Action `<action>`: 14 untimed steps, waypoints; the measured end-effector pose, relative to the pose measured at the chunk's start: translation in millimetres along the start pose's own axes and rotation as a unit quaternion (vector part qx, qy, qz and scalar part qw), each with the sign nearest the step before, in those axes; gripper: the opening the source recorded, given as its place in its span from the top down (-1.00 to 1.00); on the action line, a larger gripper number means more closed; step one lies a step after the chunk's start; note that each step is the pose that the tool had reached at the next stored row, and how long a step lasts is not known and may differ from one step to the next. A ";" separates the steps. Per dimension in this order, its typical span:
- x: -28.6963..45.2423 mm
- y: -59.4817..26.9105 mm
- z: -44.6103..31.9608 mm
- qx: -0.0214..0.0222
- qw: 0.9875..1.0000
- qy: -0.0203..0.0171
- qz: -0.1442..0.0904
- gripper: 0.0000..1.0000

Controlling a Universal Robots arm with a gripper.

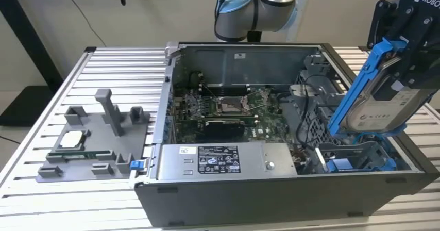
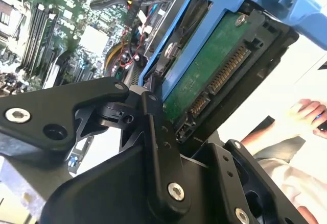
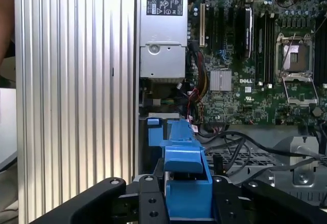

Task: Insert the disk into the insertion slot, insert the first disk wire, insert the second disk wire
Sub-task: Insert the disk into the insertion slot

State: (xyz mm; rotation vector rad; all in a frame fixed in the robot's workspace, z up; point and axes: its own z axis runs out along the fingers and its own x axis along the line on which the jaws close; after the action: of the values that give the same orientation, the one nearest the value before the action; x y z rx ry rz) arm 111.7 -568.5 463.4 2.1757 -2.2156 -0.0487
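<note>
— Plenty of bare ribbed table (image 1: 123, 68) lies at nine o'clock of the open computer case (image 1: 275, 202) in the exterior view, broken by a grey fixture tray (image 1: 86, 151). How is it inside the case?

— Tighter. The motherboard (image 1: 230, 110) lies flat in the middle, and the grey power-supply box (image 1: 227, 161) sits at six o'clock of it, against the near wall. At three o'clock of the board, black cables (image 1: 306, 112) loop down into the case.

— And the insertion slot?

— The insertion slot (image 1: 354, 151) sits in the case's corner at four o'clock of the board, its mouth open upward and blue tabs at its edge. The case wall hems it on the outer side and the cables on the inner.

— Where is the disk?

— The disk (image 1: 382, 104) stands at twelve o'clock of the slot. It is tilted, with its upper end leaning toward one o'clock and its lower edge just above the mouth.

— The gripper?

— The gripper (image 1: 402, 79) reaches in from one o'clock and is clamped on the disk's blue carrier. In the first wrist view the frame sits pinched between the black fingers (image 3: 145, 193). In the second wrist view a person's hand (image 2: 306, 113) shows beyond the disk.
</note>
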 end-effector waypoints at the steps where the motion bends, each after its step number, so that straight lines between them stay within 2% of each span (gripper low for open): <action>1: 0.1 0.0 0.1 0.000 1.000 0.000 0.000 1.00; 7: 2.2 -0.4 3.6 0.000 1.000 0.000 0.000 1.00; 14: 2.5 -1.1 15.9 -0.002 1.000 0.000 0.000 1.00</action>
State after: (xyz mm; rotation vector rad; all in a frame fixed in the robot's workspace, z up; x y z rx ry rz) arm 111.9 -571.0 447.4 2.1740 -2.2139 -0.0525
